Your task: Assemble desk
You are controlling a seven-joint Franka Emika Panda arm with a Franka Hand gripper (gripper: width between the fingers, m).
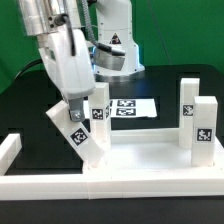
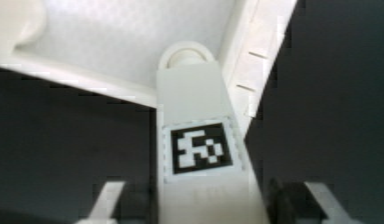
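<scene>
**Now a leg goes in at the near corner**

Here the gripper (image 1: 78, 108) holds one white leg (image 1: 75, 130) tilted, its lower end down at the tabletop's (image 1: 140, 160) near corner on the exterior view's left. In the wrist view the fingers (image 2: 111, 200) stand on either side of the leg (image 2: 198, 140), narrow, closed on its upper part, and the leg's far end sits against the inside of the tabletop's rim (image 2: 260, 60).

Another leg (image 1: 99, 105) stands just behind the held one, toward the back edge on that side. Two more (image 1: 203, 125) stand upright by the edge on the exterior view's right. The marker board (image 1: 135, 106) lies flat beyond the back edge.

The leg looks like hard, light plastic: stiff, smooth, likely slippery under metal fingers. The flat sides give the surest hold, near the middle so it cannot swing. Whether its end is already in the corner socket I cannot tell; tilted as it is, it would probably jam if pushed
</scene>
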